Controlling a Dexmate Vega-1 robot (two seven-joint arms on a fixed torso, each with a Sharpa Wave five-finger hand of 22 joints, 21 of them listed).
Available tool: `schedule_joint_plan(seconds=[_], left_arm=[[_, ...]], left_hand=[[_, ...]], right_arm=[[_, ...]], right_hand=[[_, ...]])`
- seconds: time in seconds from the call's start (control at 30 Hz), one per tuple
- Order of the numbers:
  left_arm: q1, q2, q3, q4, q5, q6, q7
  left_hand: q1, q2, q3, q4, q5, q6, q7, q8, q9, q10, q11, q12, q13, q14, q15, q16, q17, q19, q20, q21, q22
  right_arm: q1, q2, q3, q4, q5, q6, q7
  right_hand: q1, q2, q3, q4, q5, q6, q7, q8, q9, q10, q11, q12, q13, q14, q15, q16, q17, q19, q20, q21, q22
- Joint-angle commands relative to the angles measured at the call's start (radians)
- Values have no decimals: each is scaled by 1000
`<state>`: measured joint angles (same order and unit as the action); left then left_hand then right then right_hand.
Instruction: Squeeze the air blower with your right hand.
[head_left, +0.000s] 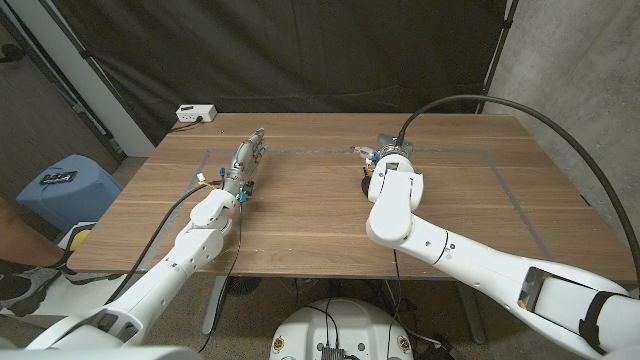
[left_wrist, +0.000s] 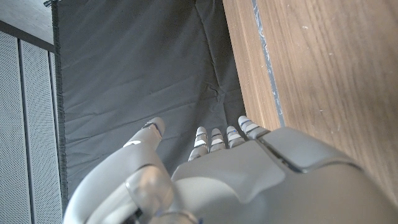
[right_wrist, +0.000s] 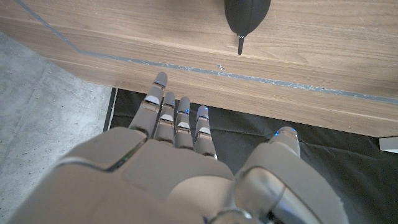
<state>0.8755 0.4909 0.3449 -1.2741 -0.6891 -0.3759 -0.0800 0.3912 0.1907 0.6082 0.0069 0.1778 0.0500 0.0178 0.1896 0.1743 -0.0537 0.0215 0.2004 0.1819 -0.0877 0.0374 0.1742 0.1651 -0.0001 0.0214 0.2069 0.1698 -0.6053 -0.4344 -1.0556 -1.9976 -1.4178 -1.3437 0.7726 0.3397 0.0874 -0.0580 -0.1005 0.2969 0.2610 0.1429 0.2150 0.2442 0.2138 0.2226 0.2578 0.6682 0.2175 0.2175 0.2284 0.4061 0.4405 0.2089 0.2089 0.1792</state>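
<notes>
Black rubber air blower (right_wrist: 247, 14), tapered nozzle, woodgrain table (right_wrist: 323, 56), empty right hand (right_wrist: 180, 162)

The table (head_left: 320, 200) is the landmark. The left hand (head_left: 246, 160) reaches over its left half, near the far edge. The right hand (head_left: 385, 155) is over its middle, to the right of the left hand and well apart from it. The blower (right_wrist: 247, 14) lies on the table near the right hand, apart from its fingertips (right_wrist: 160, 79). A power strip (head_left: 195, 114) sits on the table's far left corner.
</notes>
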Motion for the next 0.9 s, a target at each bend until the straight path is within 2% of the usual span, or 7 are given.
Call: schedule_joint_plan(seconds=[0.03, 0.43, 0.67, 0.9], left_arm=[[-11, -4, 2, 13, 6, -7, -2], [-12, -6, 2, 15, 4, -8, -2], [-15, -8, 1, 23, 1, -8, -6], [-25, -10, 2, 38, -2, -10, -18]], left_hand=[[11, -1, 2, -2, 4, 7, 1, -3, 5, 3, -1, 2, 3, -4, 4, 3, 2, 6, 6, -1, 5], [12, -1, 2, -2, 4, 7, 1, -3, 5, 2, -1, 2, 3, -4, 4, 4, 2, 6, 6, -2, 5], [12, -1, 2, -2, 4, 8, 0, -4, 5, 4, -2, 2, 3, -5, 4, 3, 2, 7, 6, -3, 5], [12, -1, 2, -2, 4, 8, 1, -4, 5, 3, -1, 2, 3, -4, 4, 4, 2, 7, 7, -3, 5]], right_arm=[[-98, 102, 94, 69, -171, 107, 83], [-230, 246, 240, 120, -349, 275, 85], [-279, 316, 292, 143, -412, 344, 65], [-313, 364, 326, 160, -447, 382, 36]], right_hand=[[7, 10, -14, -3, 6, 8, 68, -4, 5, -2, -2, 5, 18, 13, -4, -4, 11, -5, 3, -3, 4], [20, 15, -36, 1, 11, 21, 68, -3, 14, -2, -2, 26, 68, 30, -4, -1, 35, -9, 3, -3, 4], [25, 17, -46, 3, 19, 38, 67, 0, 24, -2, -2, 31, 84, 35, -4, -2, 45, -11, 4, -3, 4], [36, 24, -46, 1, 18, 48, 67, 2, 37, -5, -2, 31, 93, 37, -4, -3, 51, -12, 4, -3, 4]])
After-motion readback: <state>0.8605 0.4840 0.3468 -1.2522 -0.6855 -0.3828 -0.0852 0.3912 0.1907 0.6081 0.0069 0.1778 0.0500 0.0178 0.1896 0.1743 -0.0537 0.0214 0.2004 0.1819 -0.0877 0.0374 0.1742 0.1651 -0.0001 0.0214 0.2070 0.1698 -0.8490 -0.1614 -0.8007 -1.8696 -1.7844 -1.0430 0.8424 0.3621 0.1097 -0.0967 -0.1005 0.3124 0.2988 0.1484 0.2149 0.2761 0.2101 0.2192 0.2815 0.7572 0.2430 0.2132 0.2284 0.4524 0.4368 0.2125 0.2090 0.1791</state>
